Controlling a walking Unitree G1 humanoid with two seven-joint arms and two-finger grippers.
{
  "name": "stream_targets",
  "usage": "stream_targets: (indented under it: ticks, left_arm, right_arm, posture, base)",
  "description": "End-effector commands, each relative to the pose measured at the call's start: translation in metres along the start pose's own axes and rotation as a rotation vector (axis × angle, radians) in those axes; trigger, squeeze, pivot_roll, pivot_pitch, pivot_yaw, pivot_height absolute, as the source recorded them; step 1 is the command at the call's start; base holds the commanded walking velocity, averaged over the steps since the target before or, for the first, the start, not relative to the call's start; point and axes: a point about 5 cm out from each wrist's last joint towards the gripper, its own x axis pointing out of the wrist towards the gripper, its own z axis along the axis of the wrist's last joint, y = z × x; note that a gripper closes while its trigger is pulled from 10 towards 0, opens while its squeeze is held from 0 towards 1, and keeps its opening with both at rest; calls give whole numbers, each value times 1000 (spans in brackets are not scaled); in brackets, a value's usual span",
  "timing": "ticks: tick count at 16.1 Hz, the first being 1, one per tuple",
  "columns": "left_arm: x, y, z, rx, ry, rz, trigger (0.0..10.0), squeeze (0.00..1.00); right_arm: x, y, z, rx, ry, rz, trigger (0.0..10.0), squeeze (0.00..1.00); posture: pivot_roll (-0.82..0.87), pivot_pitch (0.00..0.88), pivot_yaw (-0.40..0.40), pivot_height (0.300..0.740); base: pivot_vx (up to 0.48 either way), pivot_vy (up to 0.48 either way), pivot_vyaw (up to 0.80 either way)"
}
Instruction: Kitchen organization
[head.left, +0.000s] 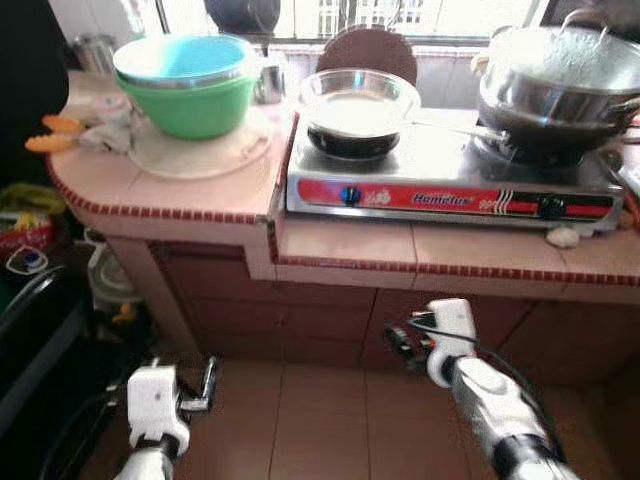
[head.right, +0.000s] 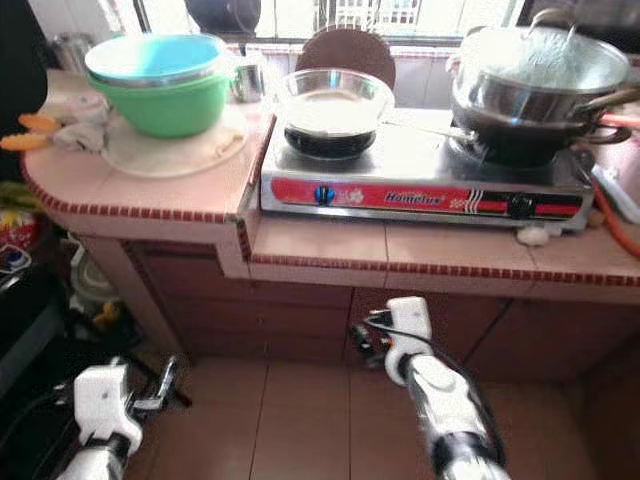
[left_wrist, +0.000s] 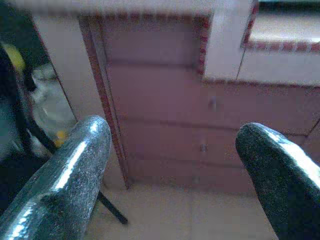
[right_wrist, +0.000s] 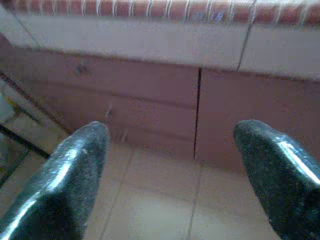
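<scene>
On the pink tiled counter (head.left: 190, 190), a rounded green plastic bowl (head.left: 190, 105) is seen left of a glass-lidded pan (head.left: 355, 110) and steel pot (head.left: 560, 85) on the stove (head.left: 450, 185). Below, the left gripper (left_wrist: 172, 165) and right gripper (right_wrist: 172, 165) are held wide apart, empty.

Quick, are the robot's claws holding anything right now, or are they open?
Left claw: open, holding nothing, low in front of the cabinet.
Right claw: open, holding nothing, low below the counter edge.
</scene>
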Motion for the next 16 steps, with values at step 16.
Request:
stream_targets:
  ticks: [16]
  left_arm:
    - [31,22,93,151,-192,88,10000,0]
  right_arm:
    - [-39,26,58,-9,-321,-27,10000,0]
  posture:
    - [-55,87,51,740]
  base:
    - [0,0,0]
